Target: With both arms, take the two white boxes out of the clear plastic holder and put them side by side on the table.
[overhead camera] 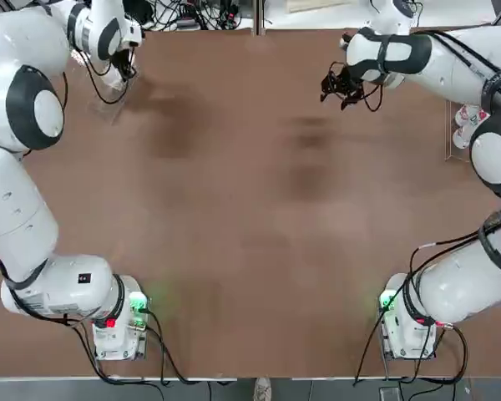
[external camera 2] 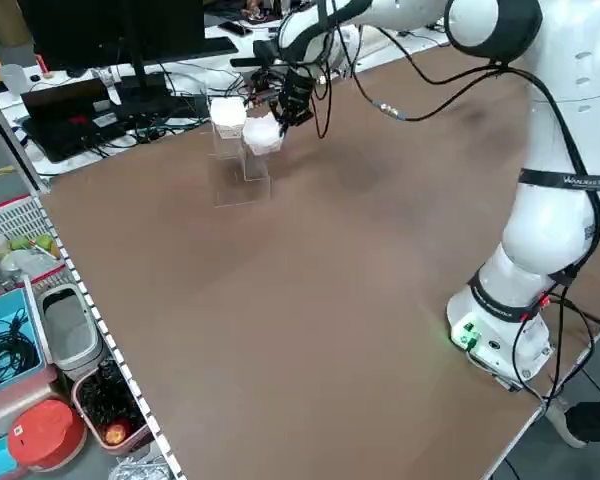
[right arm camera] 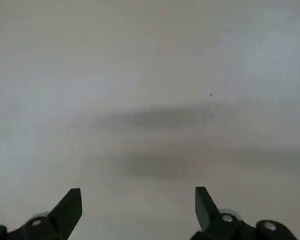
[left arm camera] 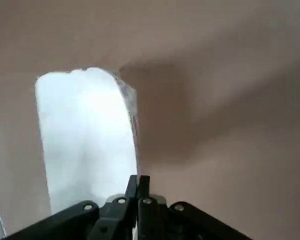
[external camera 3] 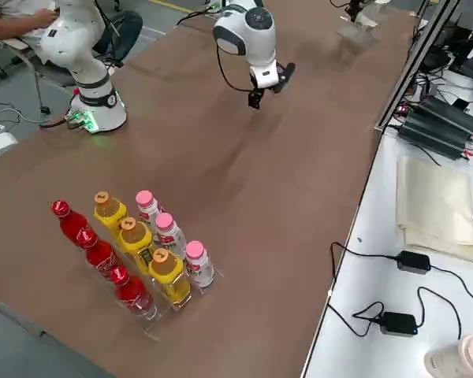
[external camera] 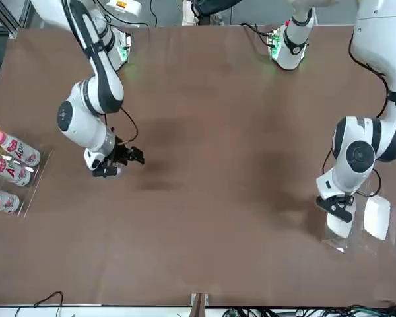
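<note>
Left claw (external camera 2: 280, 112): at the far left corner of the counter (overhead camera: 250, 209), directly over the clear holder (external camera 2: 242, 175). The fingers are fully together; the left wrist view shows the two tips (left arm camera: 138, 186) meeting at the edge of a white box (left arm camera: 87, 140). From the left side, this box (external camera 2: 262, 133) sits right at the claw, raised above the holder's base, and appears pinched by its edge. Whether it is fully free of the holder cannot be told.

Second box (external camera 2: 227, 112): just beside the first, on the side of the claw toward the counter's left edge, standing upright in the holder. In the front view it (external camera: 377, 216) lies next to the claw (external camera: 338, 212), with the holder's clear edge (external camera: 333, 243) below.

Right claw (external camera: 122, 160): well apart from the left claw, over bare counter toward the far right. Its jaws stand wide open and hold nothing; the right wrist view shows only counter surface between the fingers (right arm camera: 70, 207).

Other items: a rack of bottles (external camera 3: 134, 252) sits on the right edge of the counter, well away from both claws. No box lies on the counter yet.
</note>
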Controlling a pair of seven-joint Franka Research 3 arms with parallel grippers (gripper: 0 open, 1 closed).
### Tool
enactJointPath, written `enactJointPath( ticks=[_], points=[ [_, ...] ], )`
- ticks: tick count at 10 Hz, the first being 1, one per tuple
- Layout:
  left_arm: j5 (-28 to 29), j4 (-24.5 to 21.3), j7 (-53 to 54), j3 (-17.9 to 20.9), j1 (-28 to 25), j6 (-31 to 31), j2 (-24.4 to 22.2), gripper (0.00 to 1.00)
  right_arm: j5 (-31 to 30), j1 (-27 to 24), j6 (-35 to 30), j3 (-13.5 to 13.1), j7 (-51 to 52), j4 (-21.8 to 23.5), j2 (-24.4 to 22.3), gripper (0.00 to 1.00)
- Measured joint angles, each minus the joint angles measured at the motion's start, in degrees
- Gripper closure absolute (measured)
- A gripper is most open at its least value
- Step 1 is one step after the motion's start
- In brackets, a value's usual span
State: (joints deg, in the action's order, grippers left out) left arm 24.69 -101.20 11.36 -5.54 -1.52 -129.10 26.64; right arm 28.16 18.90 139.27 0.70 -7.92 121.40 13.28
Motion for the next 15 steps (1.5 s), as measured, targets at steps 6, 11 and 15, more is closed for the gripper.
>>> enactJointPath(
  ticks=[6, 11, 15],
  points=[
    [-1.42, 6.37, -40.39, -18.80, 7.92, 10.92, -0.08, 0.98, 0.02, 7.51, 10.65, -0.59, -13.17, 2.56, 1.83, 0.00],
    [-10.20, 15.27, -66.96, -18.90, 25.37, 10.97, 8.88, 0.98, -0.03, 7.52, 10.67, -0.89, -13.11, 2.56, 1.84, 0.00],
    [-10.20, 21.00, -69.93, -18.70, 34.58, 7.40, 15.63, 0.98, -4.09, 7.53, 10.74, -1.07, -12.77, 2.55, 1.83, 0.00]
  ],
)
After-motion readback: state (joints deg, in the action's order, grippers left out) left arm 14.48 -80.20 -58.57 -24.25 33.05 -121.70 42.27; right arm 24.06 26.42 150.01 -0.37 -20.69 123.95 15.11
